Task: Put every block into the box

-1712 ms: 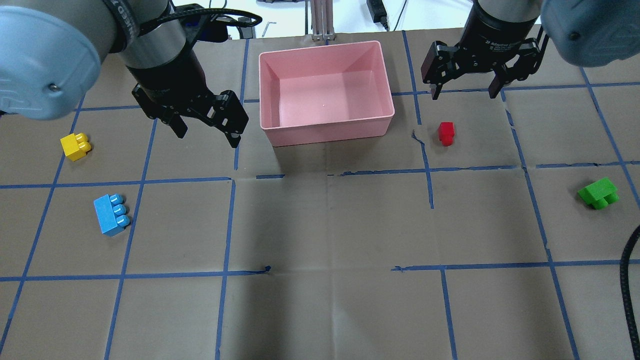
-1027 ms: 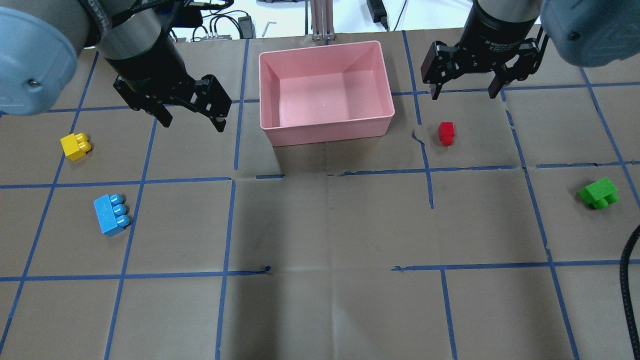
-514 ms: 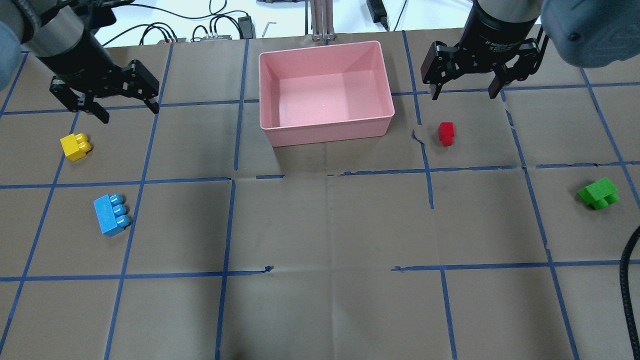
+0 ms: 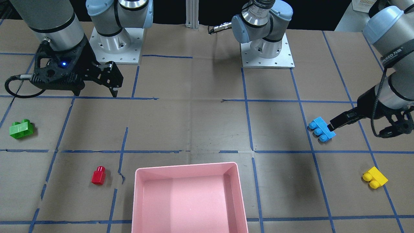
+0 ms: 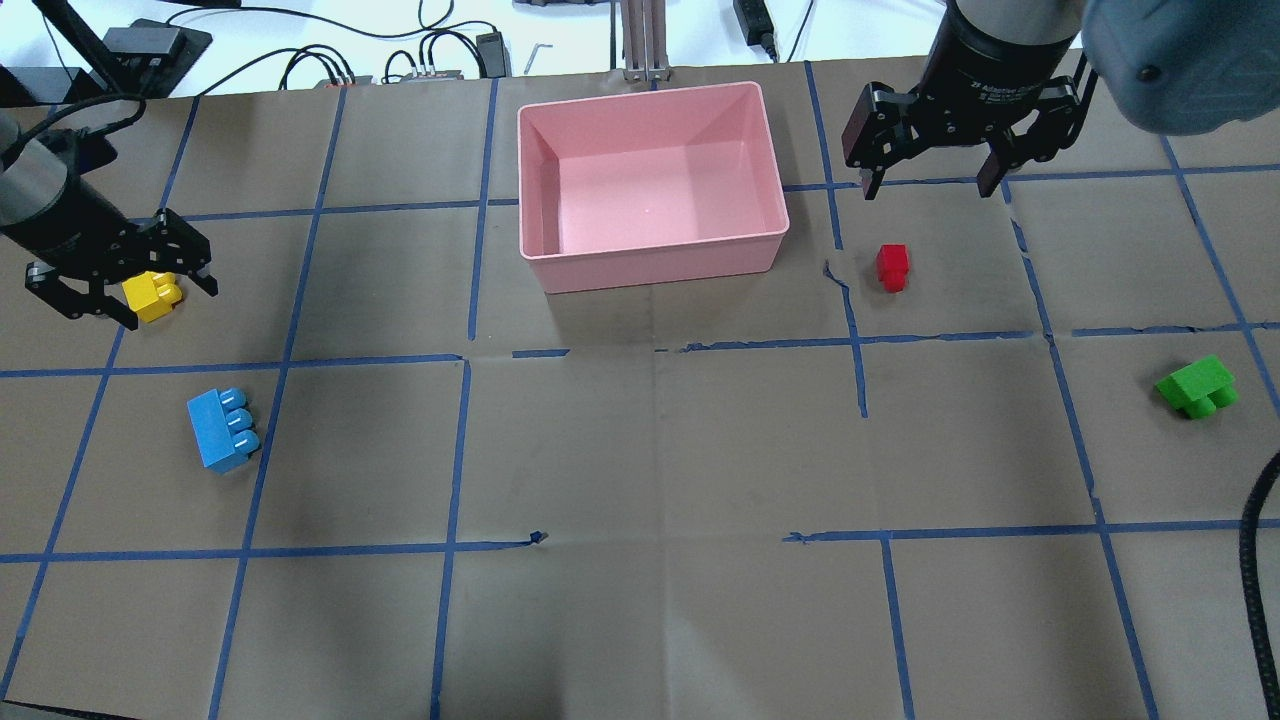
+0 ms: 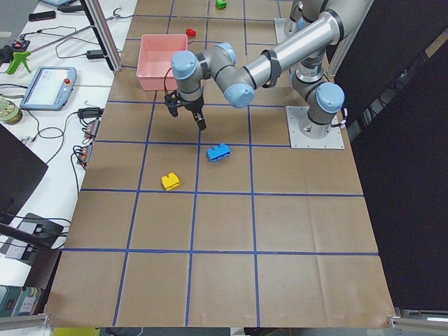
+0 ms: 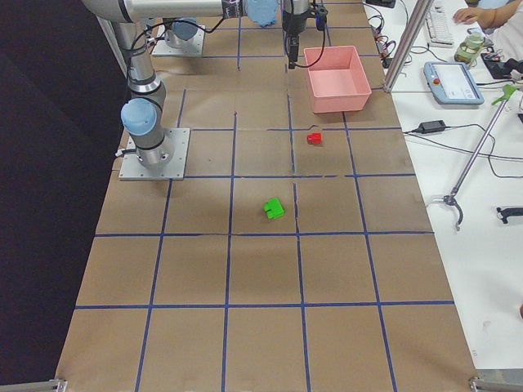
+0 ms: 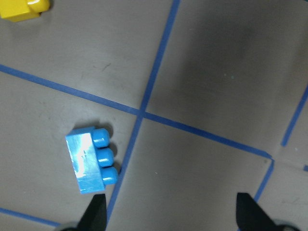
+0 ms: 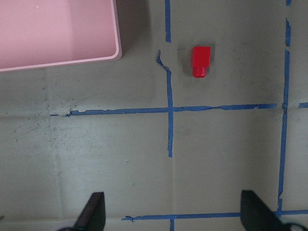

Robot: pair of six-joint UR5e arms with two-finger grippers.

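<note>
Brown-paper surface (image 5: 650, 450) with blue tape (image 5: 950, 336) grid. Pink box (image 5: 655, 268) at far middle in overhead view, upright, nothing inside. All four blocks out on surface, none in box. Red (image 5: 892, 266) on its side, near box's right wall, not touching. Green (image 5: 1197, 386) on its side, well off toward right edge. Yellow (image 5: 152, 296) and blue (image 5: 223, 430) on left part, near each other, studs sideways, both well apart from box. Left tool (image 8: 171, 211) spread wide, gripping nothing, raised off surface. In wrist view, blue below it close to one finger, yellow at top corner. In overhead view, overlaps yellow but no contact visible. Right tool (image 5: 930, 188) spread wide, gripping nothing, raised beside box's far right corner. Red just ahead of it on surface, untouched.
</note>
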